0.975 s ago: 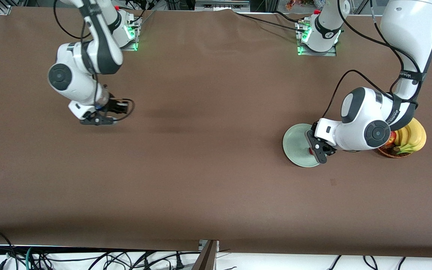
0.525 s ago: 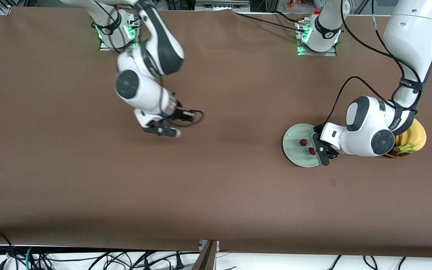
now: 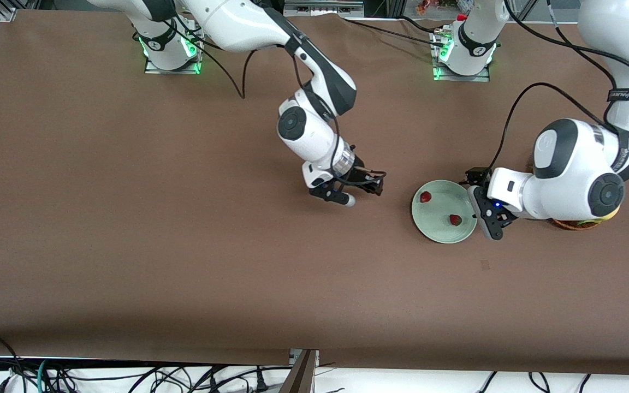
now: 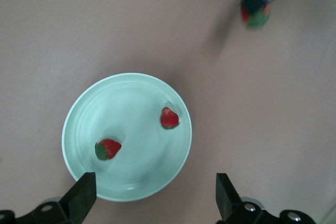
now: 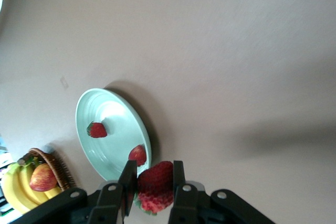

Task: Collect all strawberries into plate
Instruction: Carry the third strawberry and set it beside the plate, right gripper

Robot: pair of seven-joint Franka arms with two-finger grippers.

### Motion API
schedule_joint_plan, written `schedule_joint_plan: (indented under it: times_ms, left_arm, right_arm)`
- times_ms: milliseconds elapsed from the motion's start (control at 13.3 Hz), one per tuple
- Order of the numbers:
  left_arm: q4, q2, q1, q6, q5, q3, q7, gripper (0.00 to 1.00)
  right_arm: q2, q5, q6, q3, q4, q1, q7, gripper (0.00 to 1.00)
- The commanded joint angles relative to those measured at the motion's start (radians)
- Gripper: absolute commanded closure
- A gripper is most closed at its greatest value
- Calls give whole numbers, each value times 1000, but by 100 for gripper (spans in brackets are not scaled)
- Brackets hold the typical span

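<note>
The small red strawberry with a green leafy top (image 5: pixel 155 184) clamped in the right claw (image 3: pixel 359 190) looks light and soft, easily bruised, so a gentle pinch across its plump middle, as it is held now, seems the safest hold. That claw hangs over the brown table (image 3: pixel 183 262), near the round, shallow, pale mint-green glossy plate (image 3: pixel 433 229). Two more little red strawberries, one (image 3: pixel 426 197) and another (image 3: pixel 455 220), lie apart in the plate. The left claw (image 3: pixel 488 215) hovers at the plate's rim, fingers (image 4: pixel 79 200) spread wide and empty. A brown wicker basket of fruit (image 5: pixel 37 178) stands just beside the plate.
</note>
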Motion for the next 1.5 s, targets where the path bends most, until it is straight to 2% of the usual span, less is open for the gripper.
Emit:
schedule_joint_plan:
  times_ms: [0, 225, 525, 600, 675, 900, 975, 1050, 1275, 1350, 1425]
  left_arm:
    - [89, -4, 4, -112, -46, -6, -158, 0]
    - [129, -4, -8, -165, -81, -10, -328, 0]
    - [132, -7, -8, -163, -98, -102, -608, 0]
    - [135, -6, -8, -160, -97, -125, -679, 0]
    - [131, -6, -8, -159, -97, -142, -738, 0]
    - [120, -4, -31, -156, -87, -153, -827, 0]
    - [117, -1, -48, -151, -86, -153, -844, 0]
    - [103, 0, -69, -134, -84, -153, -871, 0]
    - [80, -1, -96, -90, -57, -153, -908, 0]
    - [80, -3, -93, -96, -48, -153, -905, 0]
    - [80, -6, -93, -96, -47, -153, -905, 0]
  right_arm:
    - [38, 9, 15, 16, 59, -8, 11, 92]
    - [42, -34, 12, 16, 42, -8, 8, 90]
    - [32, -270, -45, 10, -59, -19, 8, 80]
    - [29, -296, -62, 7, -75, -19, 8, 75]
    - [29, -301, -82, -12, -76, -16, 8, 66]
    - [23, -300, -123, -29, -75, -17, 4, 7]
    - [-1, -300, -187, -41, -72, -20, 2, 1]
    - [-32, -301, -256, -73, -70, -22, -2, 1]
    - [-156, -300, -491, -102, -70, -84, -31, 1]
    - [-197, -301, -549, -105, -73, -109, -95, 1]
    - [-240, -301, -630, -139, -75, -124, -169, 1]
